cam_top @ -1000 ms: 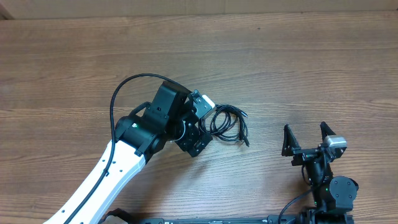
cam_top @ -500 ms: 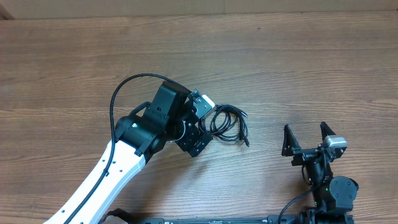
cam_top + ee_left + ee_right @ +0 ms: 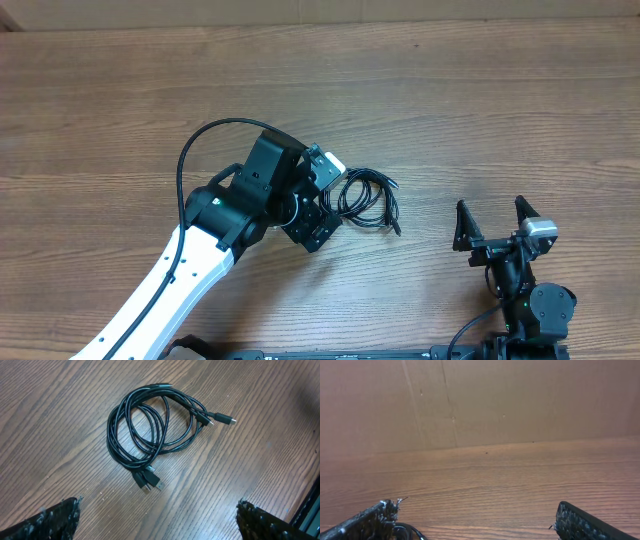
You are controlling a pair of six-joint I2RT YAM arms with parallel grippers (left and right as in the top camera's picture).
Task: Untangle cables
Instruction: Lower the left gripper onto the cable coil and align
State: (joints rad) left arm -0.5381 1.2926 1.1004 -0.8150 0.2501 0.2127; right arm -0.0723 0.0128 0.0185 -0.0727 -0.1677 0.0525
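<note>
Through my left wrist camera, my left claw (image 3: pixel 165 527) hung with both fingers spread wide, pinching nothing. Its tips framed the thin black cords with small plugs (image 3: pixel 159 440), which lay coiled in one loose bundle on the brown wood-grain table (image 3: pixel 60 420). I judged that I hovered there to choose a strand.

From overhead, that arm reached in from the lower left. Its head was just beside the bundle, which sat near the table's middle. My right claw (image 3: pixel 490 225) stood well apart at the lower right, fingers splayed and empty, probably waiting for a loop.

My right wrist camera saw table and a tan cardboard wall (image 3: pixel 480 400), with a bit of black cord beside the left finger.
</note>
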